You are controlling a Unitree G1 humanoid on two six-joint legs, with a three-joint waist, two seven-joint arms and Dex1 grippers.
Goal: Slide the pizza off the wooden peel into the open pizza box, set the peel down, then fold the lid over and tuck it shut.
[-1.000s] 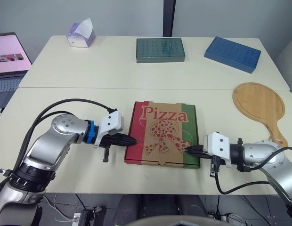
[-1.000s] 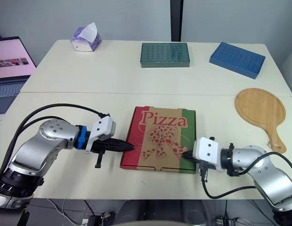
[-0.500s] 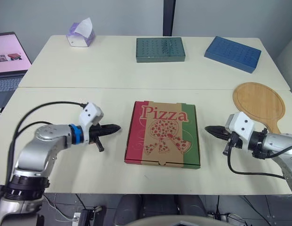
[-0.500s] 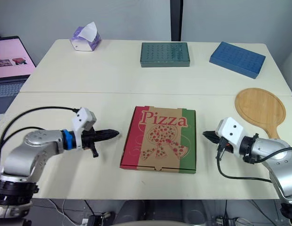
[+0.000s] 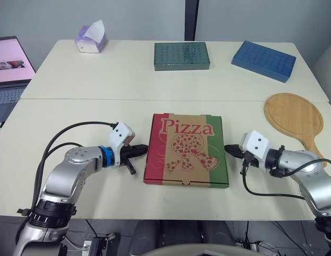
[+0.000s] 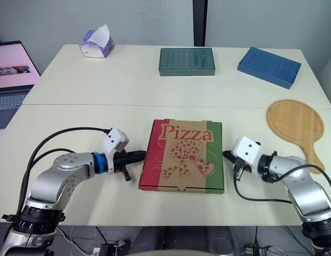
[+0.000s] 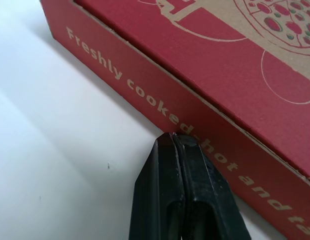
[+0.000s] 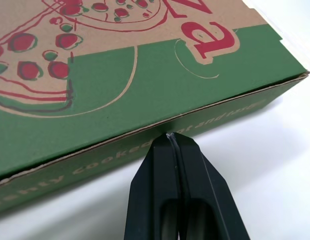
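Observation:
The pizza box (image 5: 186, 150) lies closed on the near table, its printed lid flat, red along one side and green along the other. My left gripper (image 5: 144, 149) is shut, its tip against the box's red side wall (image 7: 160, 100). On the opposite side my right gripper (image 5: 227, 149) is shut too, its tip touching the green side wall (image 8: 145, 145). The wooden peel (image 5: 294, 120) lies bare on the table to the right of the box, handle toward me. The pizza is hidden inside the box.
At the back of the far table sit a tissue box (image 5: 91, 38), a dark green flat box (image 5: 181, 56) and a blue flat box (image 5: 263, 60). A laptop (image 5: 9, 64) stands off the left edge. Cables trail from both wrists.
Both grippers moved a short way and now touch the box sides. The box has shifted slightly.

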